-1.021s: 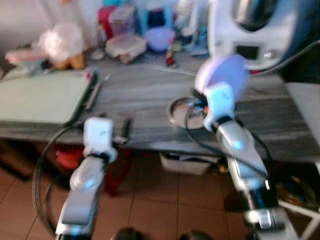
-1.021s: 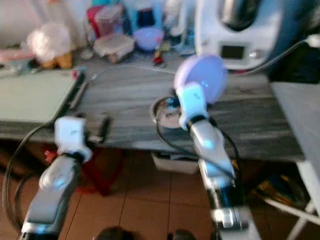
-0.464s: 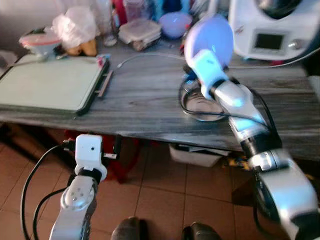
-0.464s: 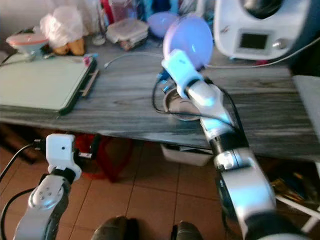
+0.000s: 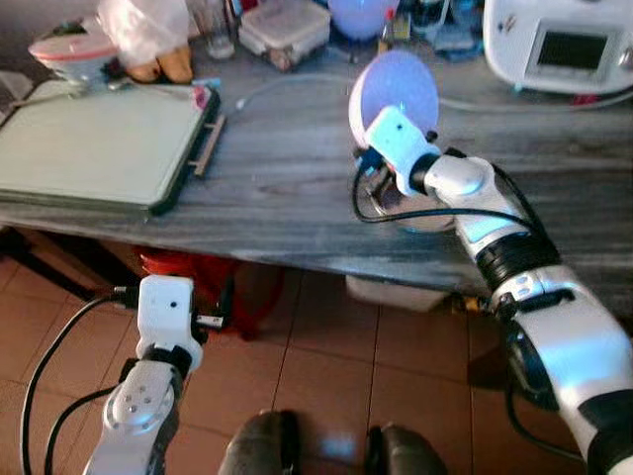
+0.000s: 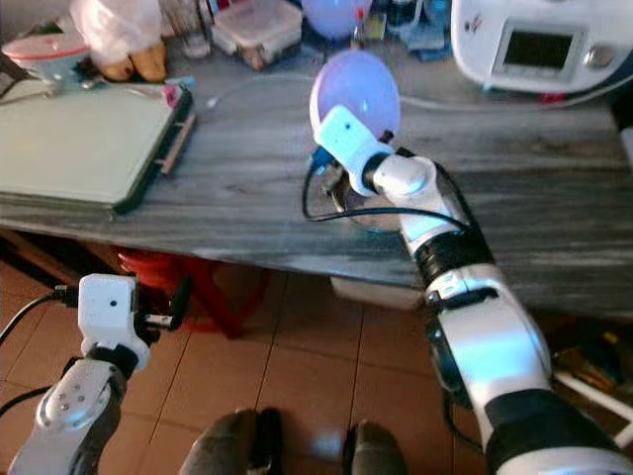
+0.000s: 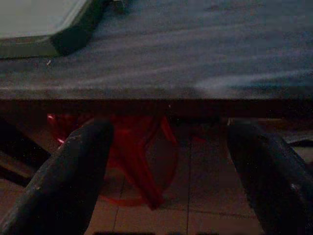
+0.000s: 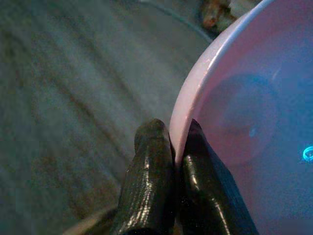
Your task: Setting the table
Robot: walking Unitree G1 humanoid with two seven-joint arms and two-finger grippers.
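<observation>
Black fingers of the right gripper [image 8: 168, 161] pinch the rim of a round lilac plastic bowl [image 5: 394, 91], one finger on each face, so the bowl stands on edge above the grey wood-grain tabletop [image 5: 277, 178]. The bowl hangs over the middle of the tabletop, just above a shallow round metal dish [image 5: 410, 203] with a black cable looping past it.

The step in hand looks like carrying the bowl to its place setting. The next move, as I judge it, calls for turning the wrist so the bowl lies flat, lowering it onto a bare stretch of tabletop clear of the metal dish, and only then letting the fingers part; a thin rim pinch could slip if the bowl is tilted fast.

The left gripper [image 7: 171, 161] hangs low in front of the tabletop edge with its fingers spread wide and nothing between them, a red stool [image 7: 142, 161] beyond. Further out lie a pale green tray with a dark rim [image 5: 94, 158], food containers along the back, and a white kitchen machine [image 5: 569, 45].

Compared with a second ago, the head camera looks more steeply down, the right arm has reached further left across the tabletop with the bowl, and the left arm has dropped from a little above the tabletop to about its height.
</observation>
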